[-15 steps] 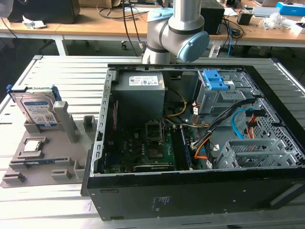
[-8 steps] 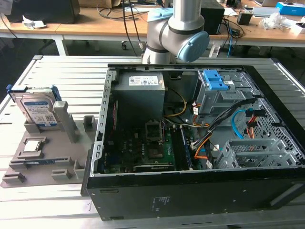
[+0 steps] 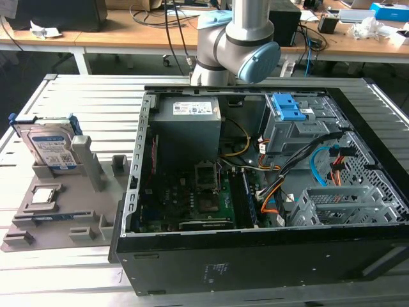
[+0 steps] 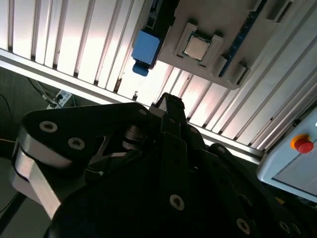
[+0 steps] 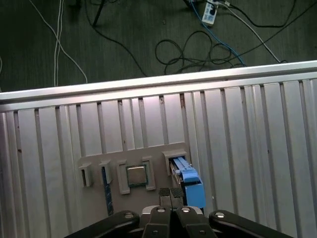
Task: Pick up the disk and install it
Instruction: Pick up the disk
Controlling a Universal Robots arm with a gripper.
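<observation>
The gripper (image 5: 171,194) hung with its fingertips pressed together and nothing between them, high over the ribbed tabletop (image 5: 247,148), so the disk (image 3: 51,148) had not been taken up. The disk stood on edge in a slot of the grey holder tray (image 3: 77,204) below the gripper, its blue bracket (image 5: 190,181) uppermost. Standing it that way probably left its top edge and flat faces free for a grasp from above. In the first wrist view the bracket lay just beside the line of the fingertips, not straight under them. The same tray held a small square CPU chip (image 5: 136,175) flat in its own pocket, near the disk but apart from it. Well apart from the gripper lay the open computer case (image 3: 255,268), on its side so that its inside faced up. In it were the power supply (image 3: 186,121), the motherboard (image 3: 192,204), loose cables (image 3: 300,160) and the blue-topped drive cage (image 3: 289,118), which I judged the likely home for the disk.
</observation>
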